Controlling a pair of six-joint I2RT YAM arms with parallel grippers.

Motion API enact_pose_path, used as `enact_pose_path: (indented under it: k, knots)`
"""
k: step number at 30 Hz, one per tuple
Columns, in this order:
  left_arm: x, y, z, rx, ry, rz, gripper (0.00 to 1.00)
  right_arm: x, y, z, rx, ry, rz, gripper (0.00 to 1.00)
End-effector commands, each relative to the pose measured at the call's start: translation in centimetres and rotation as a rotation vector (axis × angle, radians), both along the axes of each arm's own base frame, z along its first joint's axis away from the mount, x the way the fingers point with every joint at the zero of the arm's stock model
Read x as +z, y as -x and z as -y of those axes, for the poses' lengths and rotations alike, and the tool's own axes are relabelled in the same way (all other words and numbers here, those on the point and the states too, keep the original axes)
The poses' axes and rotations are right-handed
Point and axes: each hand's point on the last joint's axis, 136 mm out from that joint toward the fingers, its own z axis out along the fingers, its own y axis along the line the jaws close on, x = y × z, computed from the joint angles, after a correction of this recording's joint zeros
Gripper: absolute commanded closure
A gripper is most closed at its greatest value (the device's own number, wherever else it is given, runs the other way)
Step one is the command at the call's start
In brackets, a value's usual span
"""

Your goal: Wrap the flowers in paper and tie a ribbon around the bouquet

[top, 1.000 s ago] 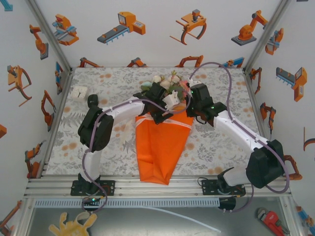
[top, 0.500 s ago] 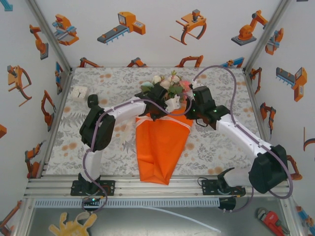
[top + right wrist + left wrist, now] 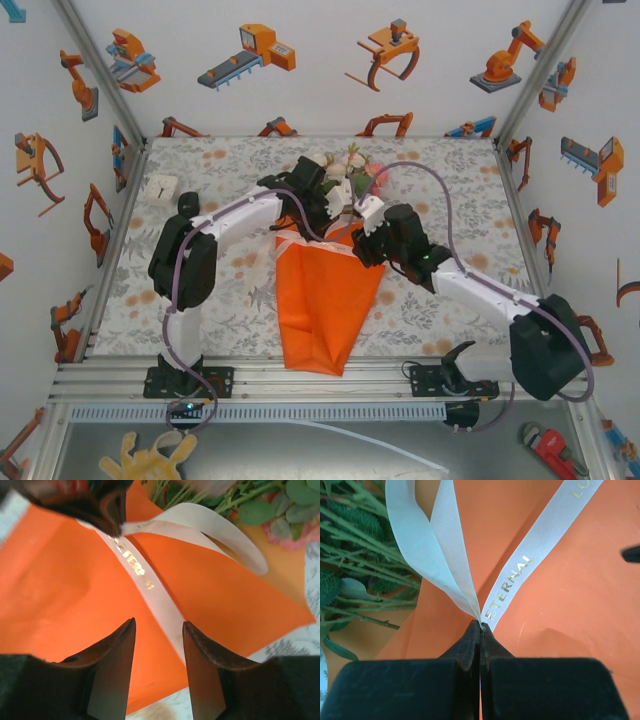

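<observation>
1. Lying across the wide end of the orange paper (image 3: pixel 65 595), the ribbon (image 3: pixel 150 592) sat just below the spot where the green stems (image 3: pixel 365 565) left the cone.
2. Its gold-lettered strand ran straight. In the right wrist view its long axis slanted from upper left to lower right, while a second length curled off as a loose loop toward the leaves.
3. The left gripper (image 3: pixel 481 630) was pressed fully together on the ribbon at the point where those lengths met, holding it above the paper.
4. From that pinch the lettered strand led directly toward the right gripper (image 3: pixel 159 624). That gripper's jaws stood partly apart and held nothing, and the strand passed under the gap, closer to the right-hand finger. Whether it touched that finger could not be told.
5. Seen from above, the bouquet (image 3: pixel 325 290) lay mid-table (image 3: pixel 450 170), with the flowers (image 3: pixel 345 170) at the far end and the tip pointing at the arm bases. Both grippers were at the wide end.
6. The right gripper appeared nearer the free strand. Since the strand ran lengthwise through its gap, a descent and a squeeze across the ribbon's width would likely take it.
</observation>
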Motion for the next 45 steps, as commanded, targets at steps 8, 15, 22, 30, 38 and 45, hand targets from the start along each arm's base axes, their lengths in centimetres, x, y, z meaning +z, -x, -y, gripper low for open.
enact_pose_path:
  k: [8, 15, 22, 30, 38, 45]
  knots:
    - [3.7, 0.6, 0.4, 0.024, 0.151, -0.01, 1.0, -2.7, 0.1, -3.6, 0.387, 0.013, -0.024, 0.52]
    - [4.3, 0.4, 0.3, 0.027, 0.181, -0.017, 1.0, -4.8, -1.5, -2.8, 0.317, 0.082, -0.026, 0.53]
    - [4.1, 1.0, 0.3, 0.015, 0.189, -0.043, 1.0, -2.4, -3.4, -2.3, 0.245, 0.092, 0.091, 0.97]
    - [4.7, 2.6, 0.6, -0.047, 0.217, -0.081, 1.0, 1.8, -3.2, -2.6, 0.251, 0.02, 0.247, 1.0]
    - [4.6, 2.4, 0.4, -0.03, 0.202, -0.052, 0.55, 2.8, -2.1, -4.0, 0.373, -0.023, 0.263, 1.0]
    - [6.0, 2.9, -0.2, -0.085, 0.235, 0.146, 0.37, 2.9, -1.5, -3.7, 0.371, -0.039, 0.271, 1.0]
